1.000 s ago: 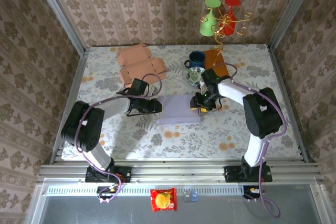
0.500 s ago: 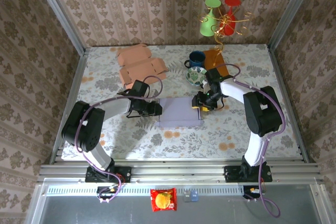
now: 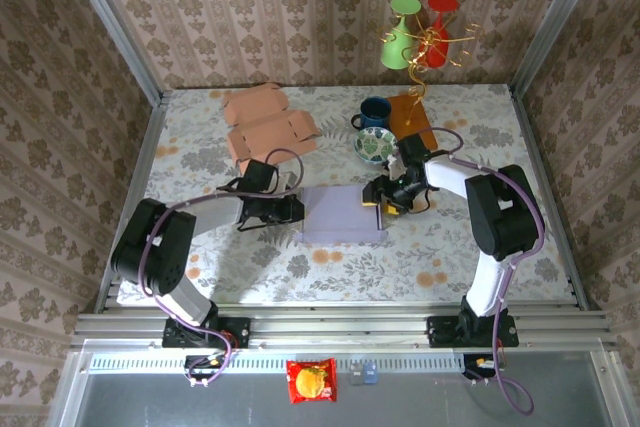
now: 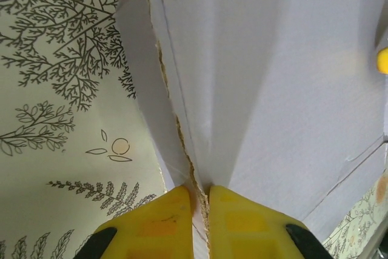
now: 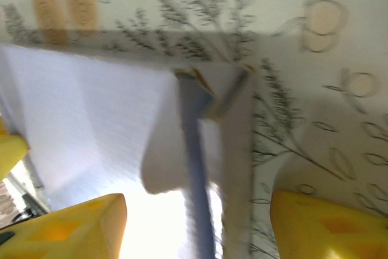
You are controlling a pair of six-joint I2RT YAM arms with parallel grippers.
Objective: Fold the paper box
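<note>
The pale lavender paper box (image 3: 340, 212) lies partly folded on the flowered tablecloth at mid-table. My left gripper (image 3: 298, 209) is at its left edge. In the left wrist view the yellow fingers (image 4: 163, 219) of the left gripper (image 4: 200, 191) are pinched shut on a raw cardboard edge of the box (image 4: 273, 89). My right gripper (image 3: 378, 197) is at the box's right edge. In the right wrist view, which is blurred, the right gripper (image 5: 197, 204) stands open, its jaws astride an upright flap (image 5: 194, 150) of the box (image 5: 91, 107).
Flat pink-brown cardboard blanks (image 3: 265, 122) lie at the back left. A blue mug (image 3: 375, 110), a patterned bowl (image 3: 373, 144) and an orange-brown board (image 3: 413, 115) sit behind the right gripper. A wire stand with green and red cups (image 3: 420, 32) is at the back.
The left gripper has closed onto the box's left edge. The right gripper's jaws have opened wider, and its arm has shifted slightly to the right.
</note>
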